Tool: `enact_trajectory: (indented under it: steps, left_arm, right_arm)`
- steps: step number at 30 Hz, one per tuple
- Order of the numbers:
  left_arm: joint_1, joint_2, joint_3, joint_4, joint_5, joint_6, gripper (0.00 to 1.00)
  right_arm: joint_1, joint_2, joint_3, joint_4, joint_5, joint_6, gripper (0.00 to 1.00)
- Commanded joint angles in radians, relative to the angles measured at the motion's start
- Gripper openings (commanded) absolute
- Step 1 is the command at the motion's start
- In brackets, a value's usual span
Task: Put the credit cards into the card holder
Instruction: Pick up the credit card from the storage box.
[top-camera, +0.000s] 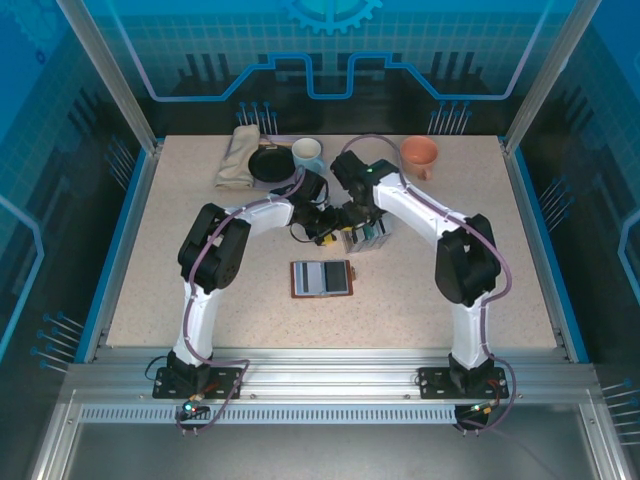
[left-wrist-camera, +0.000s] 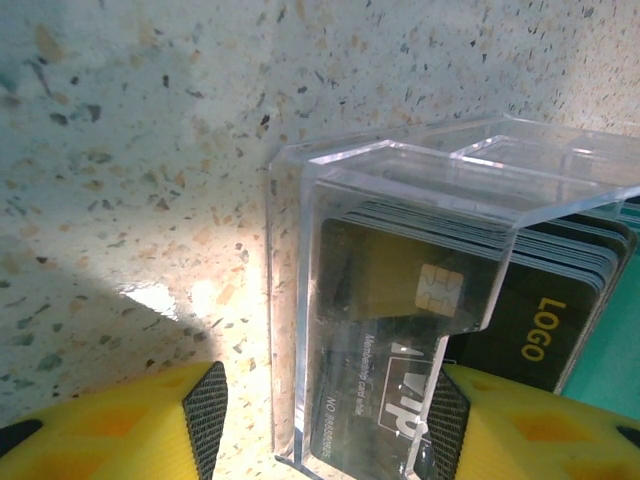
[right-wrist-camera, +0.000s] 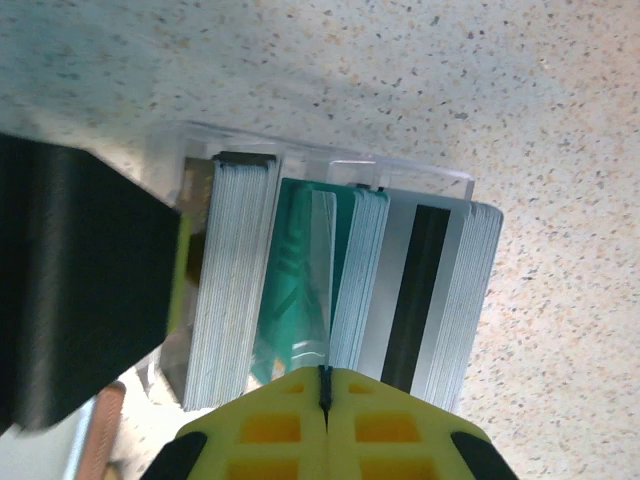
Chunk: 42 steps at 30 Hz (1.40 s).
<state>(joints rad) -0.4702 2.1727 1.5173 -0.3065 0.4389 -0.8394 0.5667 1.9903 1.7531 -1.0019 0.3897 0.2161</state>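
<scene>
Card holder (top-camera: 321, 278) open near table (top-camera: 180, 260) centre, seemingly holding cards. Cards (right-wrist-camera: 235, 280) stacked in clear tray (left-wrist-camera: 290, 300) just beyond, slightly right. Left gripper (left-wrist-camera: 322, 430) spread wide around tray; right gripper (right-wrist-camera: 322, 385) pinched shut over teal cards.

- Your table (top-camera: 180, 290): speckled beige top.
- card holder (top-camera: 321, 278) lies open near centre.
- Clear tray (left-wrist-camera: 290, 300) of credit cards (right-wrist-camera: 235, 280) behind it.
- Far edge: cloth (top-camera: 237, 157), black pan (top-camera: 270, 163), mug (top-camera: 308, 153), orange cup (top-camera: 420, 153).
</scene>
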Motion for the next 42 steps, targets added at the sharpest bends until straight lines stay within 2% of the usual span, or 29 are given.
enact_trajectory:
  steps: [1,8,14,17,25,28,32,39,42]
  left_arm:
    - [0.0,-0.066,-0.042,-0.022,0.009,-0.003,0.6]
    - [0.011,-0.26,-0.123,0.04,0.02,-0.01,0.69]
    - [0.069,-0.435,-0.297,0.307,0.162,-0.121,0.79]
    - [0.081,-0.45,-0.325,0.446,0.271,-0.187,0.8]
    - [0.073,-0.416,-0.308,0.61,0.388,-0.274,0.8]
    - [0.066,-0.418,-0.306,0.67,0.428,-0.296,0.75]
    - [0.067,-0.45,-0.319,0.691,0.445,-0.295,0.54]
    - [0.068,-0.475,-0.326,0.697,0.462,-0.294,0.33]
    - [0.067,-0.473,-0.324,0.709,0.465,-0.303,0.2]
  right_arm:
    - [-0.034,-0.105,-0.027,-0.016,-0.115,0.039,0.0]
    - [-0.135,-0.32,-0.207,0.152,-0.464,0.148,0.01]
    - [-0.217,-0.46,-0.36,0.347,-0.774,0.279,0.0]
    - [-0.232,-0.493,-0.411,0.45,-0.895,0.349,0.0]
    - [-0.238,-0.507,-0.456,0.592,-1.015,0.451,0.0]
    - [-0.25,-0.491,-0.464,0.599,-1.016,0.462,0.01]
    - [-0.28,-0.484,-0.49,0.61,-1.001,0.475,0.0]
    - [-0.31,-0.481,-0.509,0.624,-1.041,0.492,0.01]
    - [-0.312,-0.478,-0.513,0.63,-1.062,0.495,0.03]
